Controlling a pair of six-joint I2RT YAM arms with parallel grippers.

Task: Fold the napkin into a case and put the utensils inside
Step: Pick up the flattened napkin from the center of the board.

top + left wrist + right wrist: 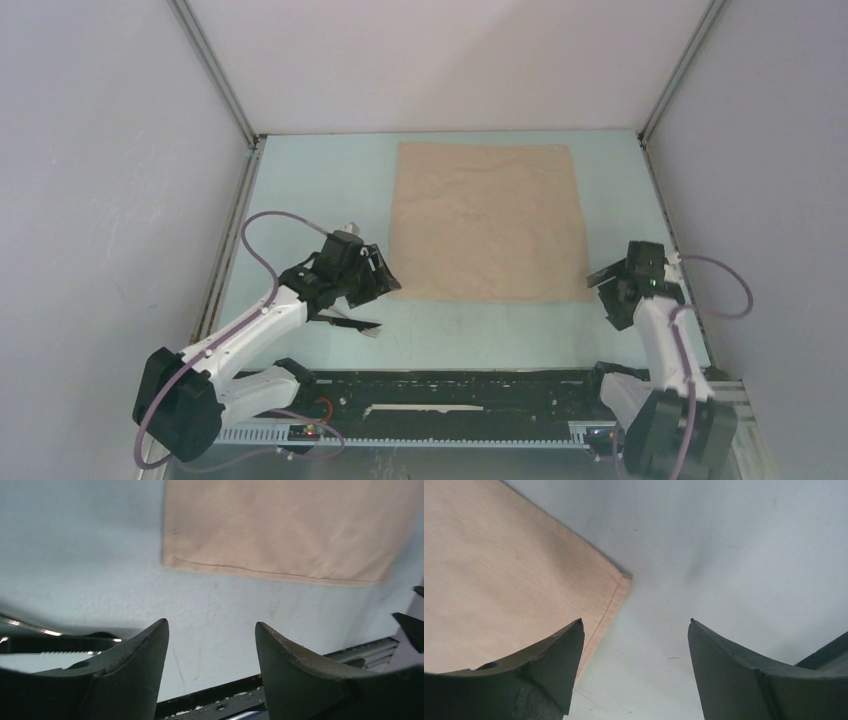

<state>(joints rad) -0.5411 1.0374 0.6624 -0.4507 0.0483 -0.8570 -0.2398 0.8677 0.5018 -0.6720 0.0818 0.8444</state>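
Firstly, utensils [352, 322]: slim dark pieces lying close together on the table [320, 190], at its near left and apart from the cloth; the left wrist view shows one shiny metal edge and one pale toothed blade; I judge they wait there until a case exists
Left gripper [210, 626]: jaws partly open with nothing between them; it hovers above the bare table, the near-left corner of the cloth a little ahead, probably to take that corner for a first fold
Napkin [485, 220]: tan-beige square of soft, slightly wrinkled fabric with a stitched hem; it lies flat and fully spread at the far middle of the table, not yet folded
Right gripper [636, 622]: jaws wide apart and holding nothing; one dark, curved, pointed finger stands over the hem and the near-right corner lies just ahead, so I judge a grip on this corner is the next need
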